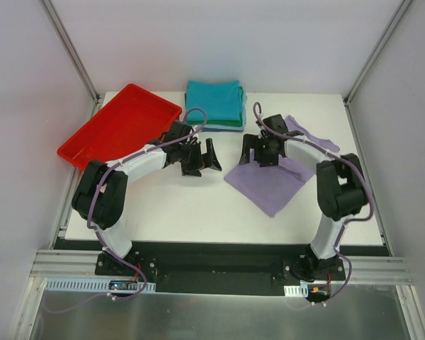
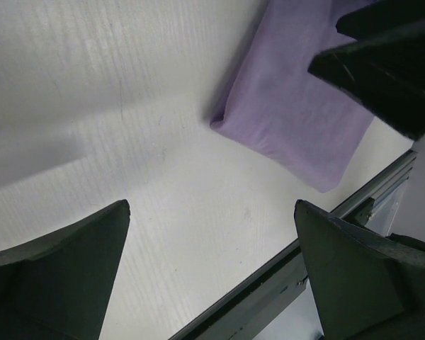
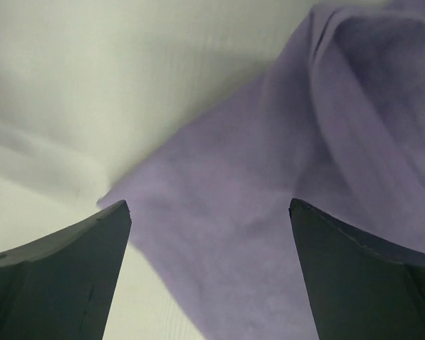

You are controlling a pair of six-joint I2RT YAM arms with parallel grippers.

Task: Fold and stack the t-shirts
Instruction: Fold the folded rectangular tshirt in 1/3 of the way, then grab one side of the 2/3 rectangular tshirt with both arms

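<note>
Near centre, our right tool (image 1: pixel 261 160) gapes empty above the lavender shirt (image 1: pixel 269 188), left tool (image 1: pixel 202 163) likewise beside, ready to fold.

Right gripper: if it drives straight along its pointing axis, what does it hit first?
The purple shirt: in the wrist view it fills the gap between the fingers of the open right gripper, with the table under it. How far off the cloth lies I can't tell.
</note>
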